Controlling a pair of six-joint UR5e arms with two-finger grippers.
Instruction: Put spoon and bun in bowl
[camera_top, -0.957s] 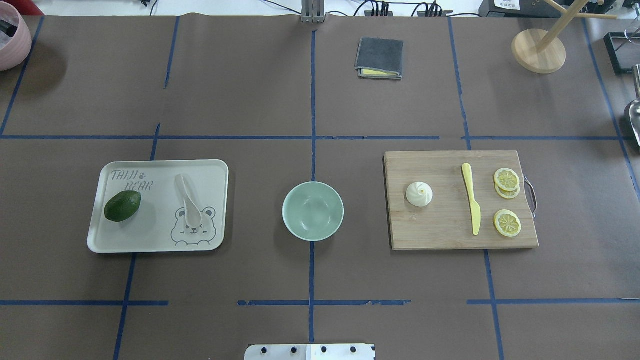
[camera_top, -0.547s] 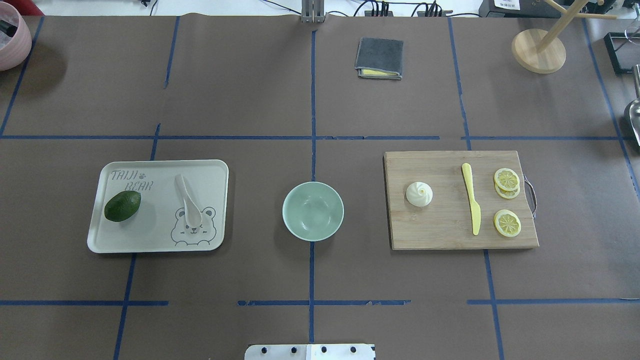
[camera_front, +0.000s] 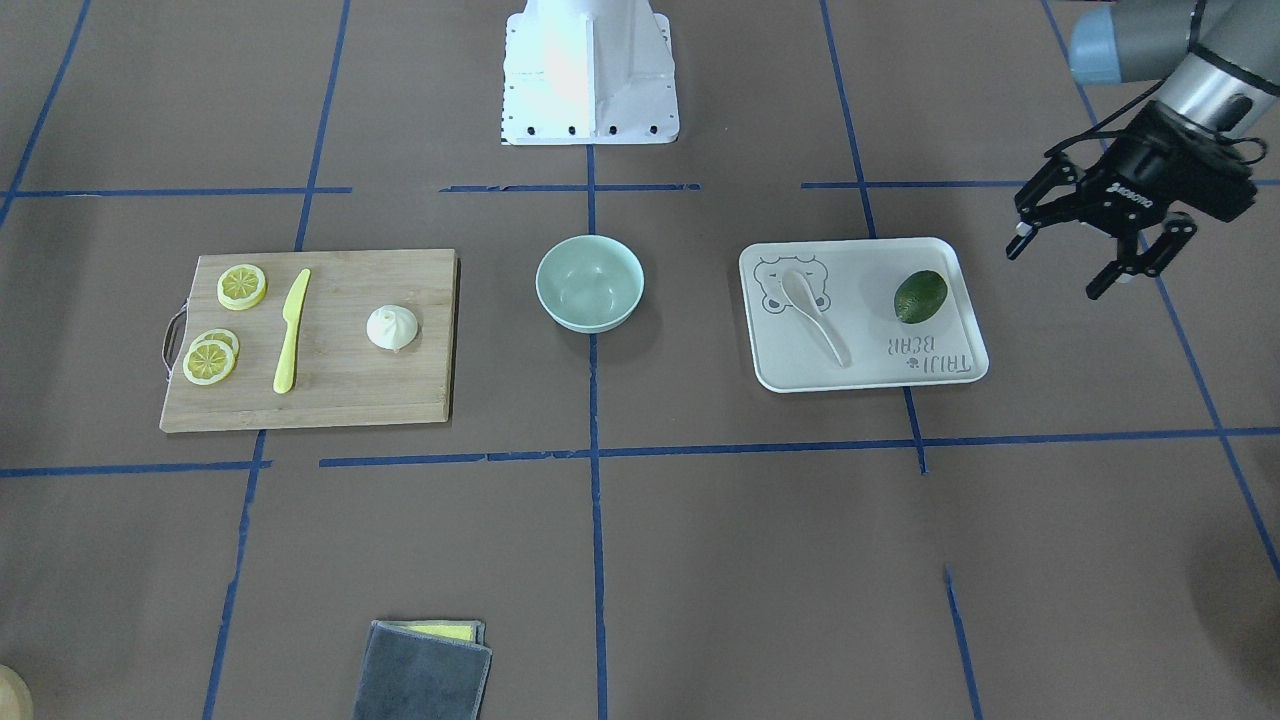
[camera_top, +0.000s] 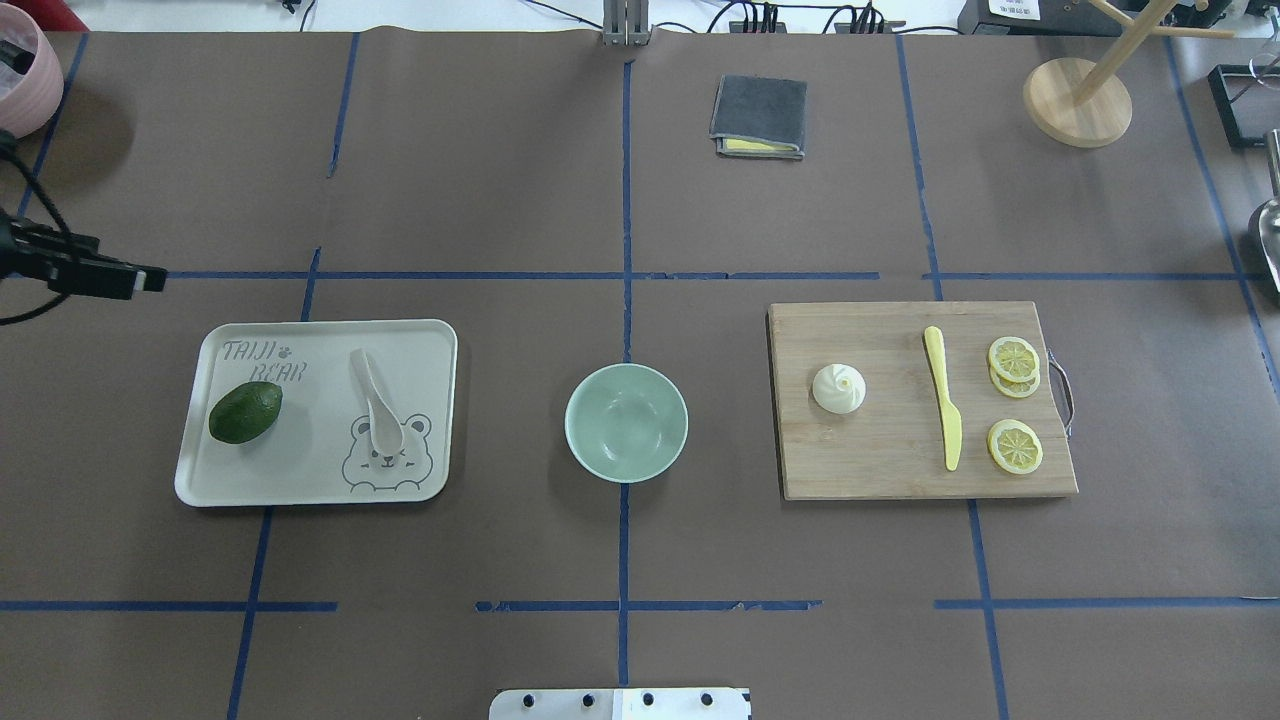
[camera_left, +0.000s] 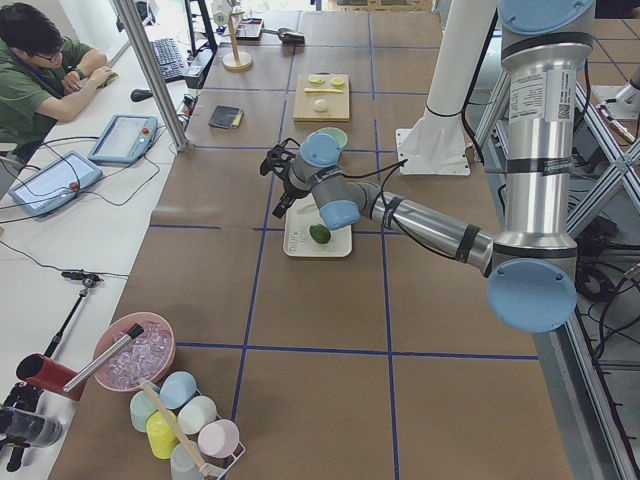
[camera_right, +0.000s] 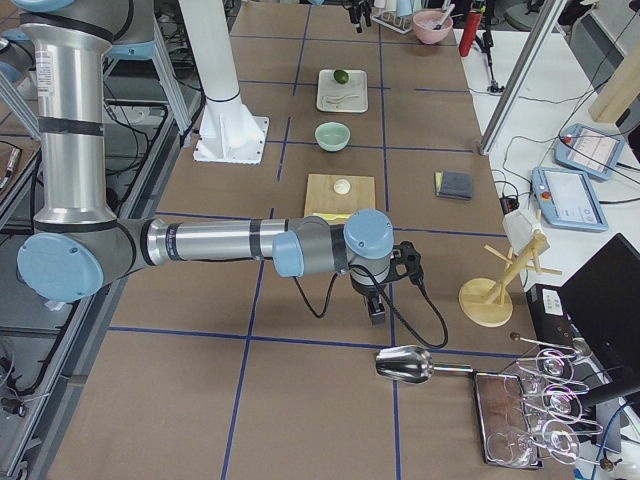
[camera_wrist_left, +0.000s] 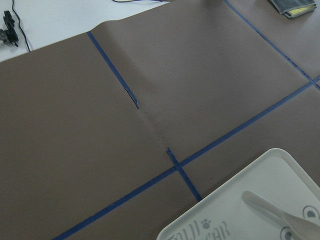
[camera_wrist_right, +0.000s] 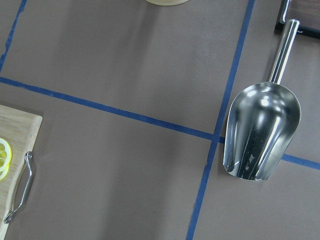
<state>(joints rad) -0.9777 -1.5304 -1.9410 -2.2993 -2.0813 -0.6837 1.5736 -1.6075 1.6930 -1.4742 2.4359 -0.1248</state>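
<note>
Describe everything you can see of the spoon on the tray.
The spoon is small, off-white and plastic-looking, with an oval scoop and a short, thick handle. It lies flat on the pale tray, scoop over the printed bear face, handle pointing toward the tray's far rim. It touches only the tray; the avocado lies apart beside it.

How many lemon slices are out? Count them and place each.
3 lemon slices, all on the board: two overlapping, one alone nearer the robot. Others could hide underneath.
</note>
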